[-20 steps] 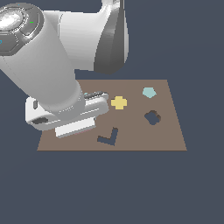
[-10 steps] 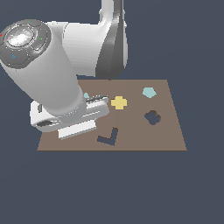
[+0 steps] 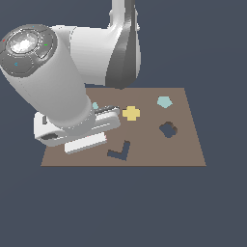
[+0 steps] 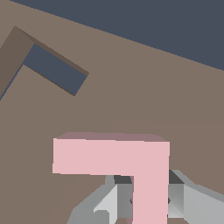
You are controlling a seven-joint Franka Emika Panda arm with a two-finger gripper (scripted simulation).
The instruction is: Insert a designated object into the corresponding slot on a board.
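Tool (image 4: 148, 202) clamped on one pink L-piece (image 4: 118, 162), fingers (image 4: 190, 203) tight against its leg, held over board (image 3: 188, 144). One navy L-slot (image 3: 120, 152), unfilled, nearby. Also one clover cutout (image 3: 168, 129), one yellow cross (image 3: 131, 113), one teal piece (image 3: 164, 102).

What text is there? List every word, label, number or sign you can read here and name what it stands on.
None: no view shows readable text.
The board, the pink L-shaped piece and the yellow cross piece are plain.
The arm's grey end cap carries only small coloured dots, no characters.
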